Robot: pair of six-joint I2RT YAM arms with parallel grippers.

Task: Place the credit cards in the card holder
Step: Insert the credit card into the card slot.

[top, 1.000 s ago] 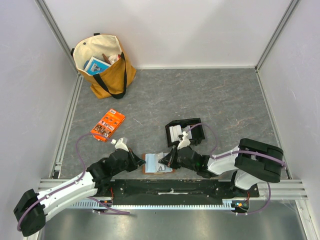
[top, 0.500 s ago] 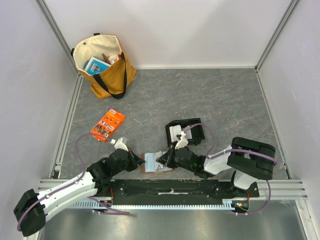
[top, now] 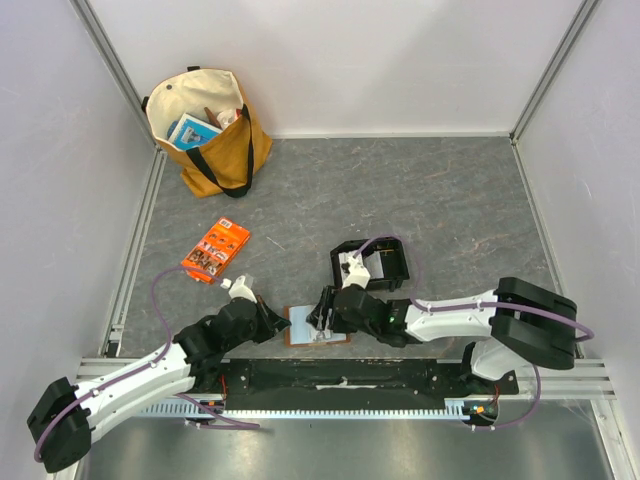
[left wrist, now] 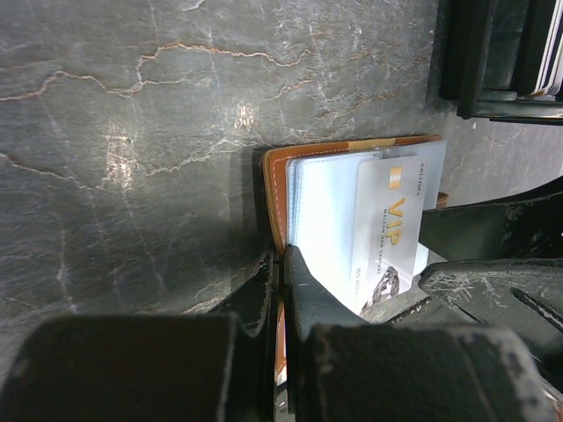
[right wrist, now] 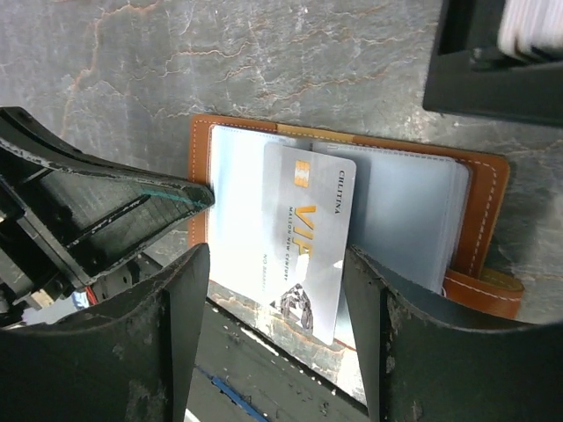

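The brown card holder [right wrist: 405,211] is lying open at six o'clock on the grey surface [top: 450,200], carrying a pale card [right wrist: 308,237] marked "VIP" in gold. The left end effector [left wrist: 281,264], its arm lying low from eight o'clock, is pinching the holder's edge. The right end effector [right wrist: 274,259], its arm extending from four o'clock, is straddling the card, fingers spread wide, gripping nothing.

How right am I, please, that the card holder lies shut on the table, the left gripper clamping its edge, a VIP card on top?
Not quite: the card holder lies open, not shut, pale inner pockets facing up, as the right wrist view shows. The left gripper does clamp its edge, and the VIP card lies on top.
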